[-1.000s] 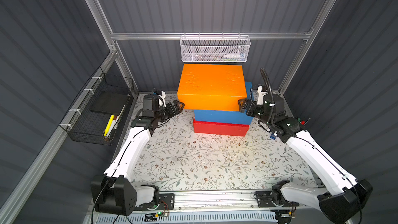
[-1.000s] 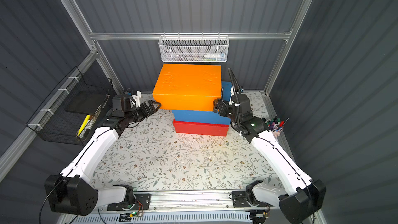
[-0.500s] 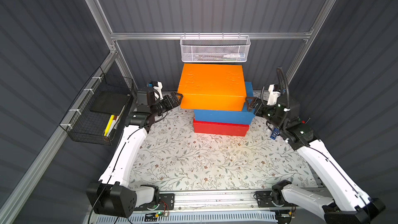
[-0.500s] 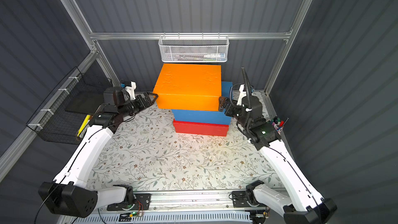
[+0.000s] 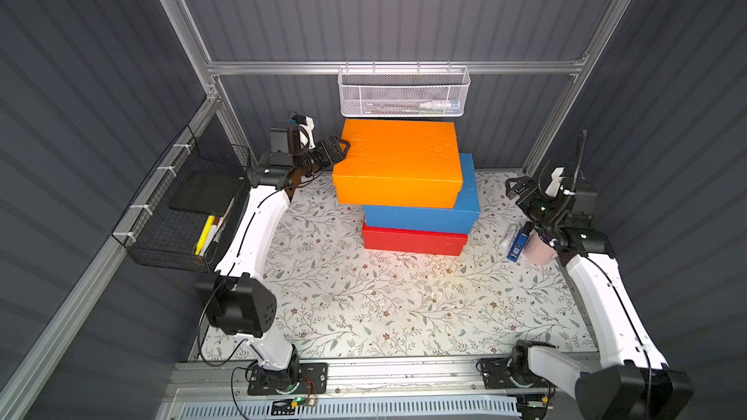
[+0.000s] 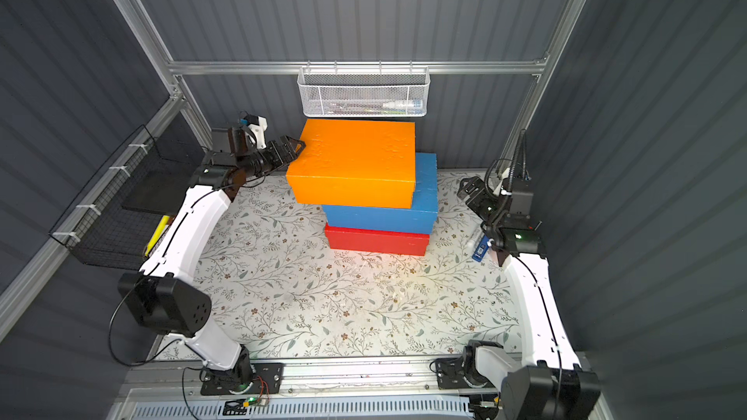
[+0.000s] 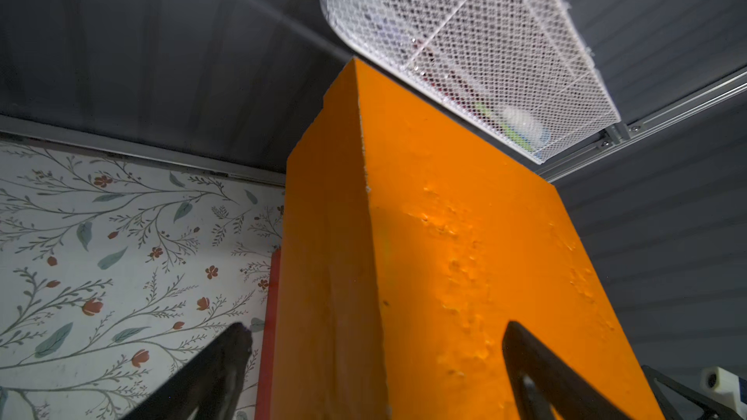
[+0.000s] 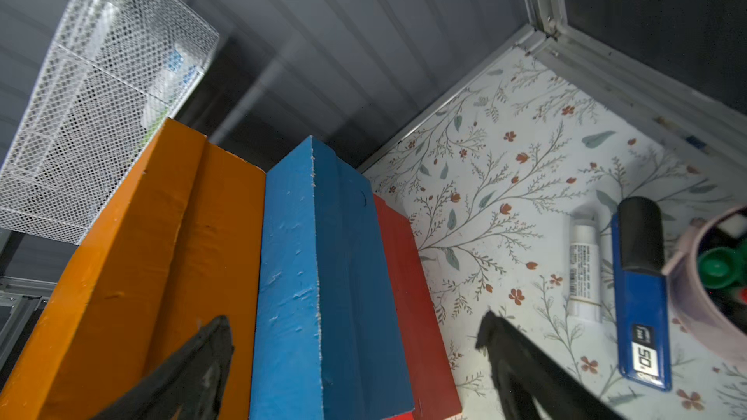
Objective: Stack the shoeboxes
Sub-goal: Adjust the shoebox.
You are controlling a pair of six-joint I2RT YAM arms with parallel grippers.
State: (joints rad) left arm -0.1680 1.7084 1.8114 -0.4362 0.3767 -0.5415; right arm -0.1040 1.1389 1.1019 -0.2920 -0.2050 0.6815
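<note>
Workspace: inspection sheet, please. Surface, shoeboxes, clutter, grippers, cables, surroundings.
Surface: floral mat, nothing spilled seen.
Job's things: orange shoebox on blue shoebox on red shoebox; orange offset toward the left arm.
Clutter: white tube, blue case, pink cup beside right arm.
Grippers: left gripper open at orange shoebox's corner; right gripper open, clear of stack.
Cables: black cable looped above right wrist.
Surroundings: white mesh basket on back rail; black wire basket on side wall.
</note>
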